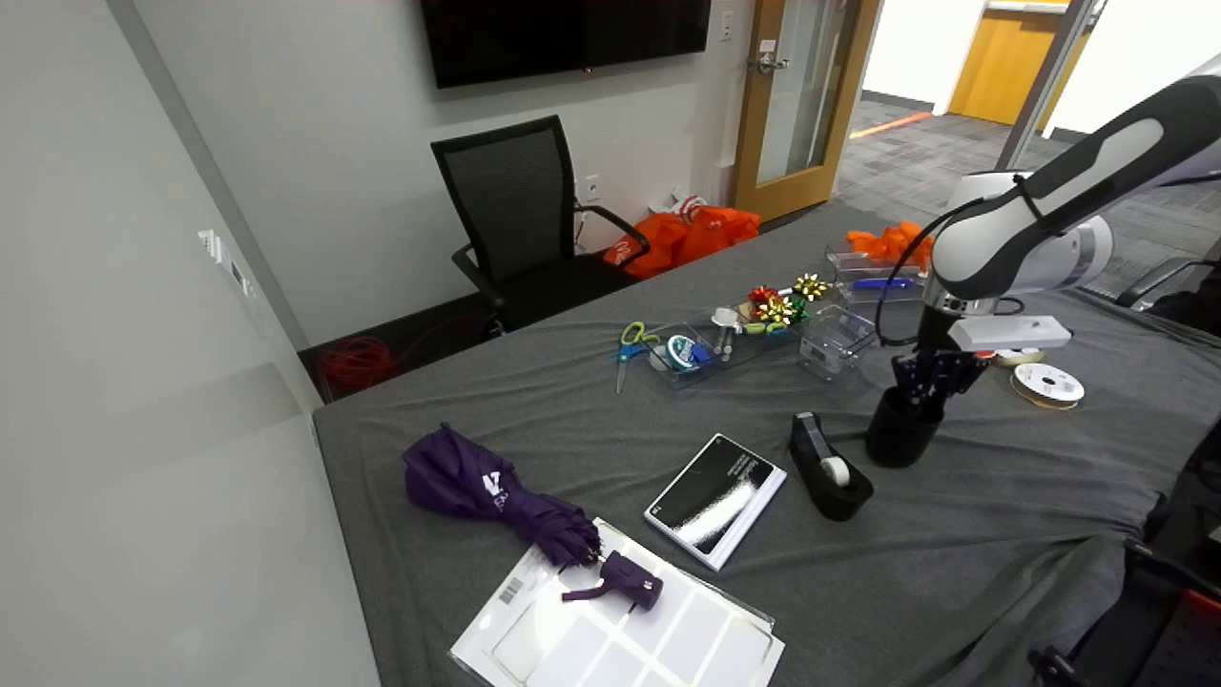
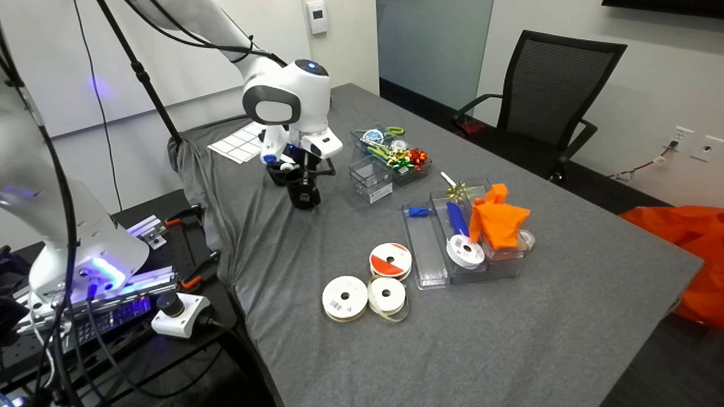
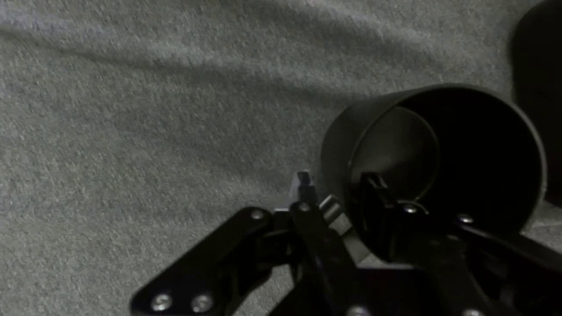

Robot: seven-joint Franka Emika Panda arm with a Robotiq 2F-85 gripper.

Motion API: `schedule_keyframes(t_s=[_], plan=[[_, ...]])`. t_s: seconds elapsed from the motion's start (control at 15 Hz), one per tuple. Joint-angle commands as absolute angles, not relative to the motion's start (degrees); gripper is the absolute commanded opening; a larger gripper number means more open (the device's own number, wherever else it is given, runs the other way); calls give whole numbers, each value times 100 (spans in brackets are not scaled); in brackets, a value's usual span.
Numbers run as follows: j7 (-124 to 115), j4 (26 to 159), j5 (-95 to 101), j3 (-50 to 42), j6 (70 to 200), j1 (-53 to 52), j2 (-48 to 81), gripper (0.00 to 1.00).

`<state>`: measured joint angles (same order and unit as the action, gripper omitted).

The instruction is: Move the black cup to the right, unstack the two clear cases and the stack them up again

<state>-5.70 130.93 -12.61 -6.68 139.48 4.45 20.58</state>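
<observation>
Gripper (image 3: 338, 177) is straddling wall of black cup (image 1: 899, 436), fingers standing partly apart, gripping nothing; tape dispenser (image 1: 828, 482) is sitting just beside; clear cases (image 2: 370, 176) are sitting stacked.

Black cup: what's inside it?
In the wrist view, one finger of the gripper reaches inside the black cup; the cup floor that shows looks bare. What the gripper covers there is hidden.

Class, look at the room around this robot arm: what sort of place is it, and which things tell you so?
Most likely an office meeting room: there is a wall-mounted screen, a mesh-backed office chair beside the cloth-covered table, and a wooden-framed glass door.
</observation>
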Motion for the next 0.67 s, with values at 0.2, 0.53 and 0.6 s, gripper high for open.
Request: schedule_keyframes(t_s=[0.2, 0.53, 0.6], plan=[[-240, 13060, -1232, -578, 13887, 626, 2013, 0], [-15, 13218, -1208, -581, 13781, 669, 1729, 2], [1, 13286, -1154, -604, 13741, 661, 1599, 2]])
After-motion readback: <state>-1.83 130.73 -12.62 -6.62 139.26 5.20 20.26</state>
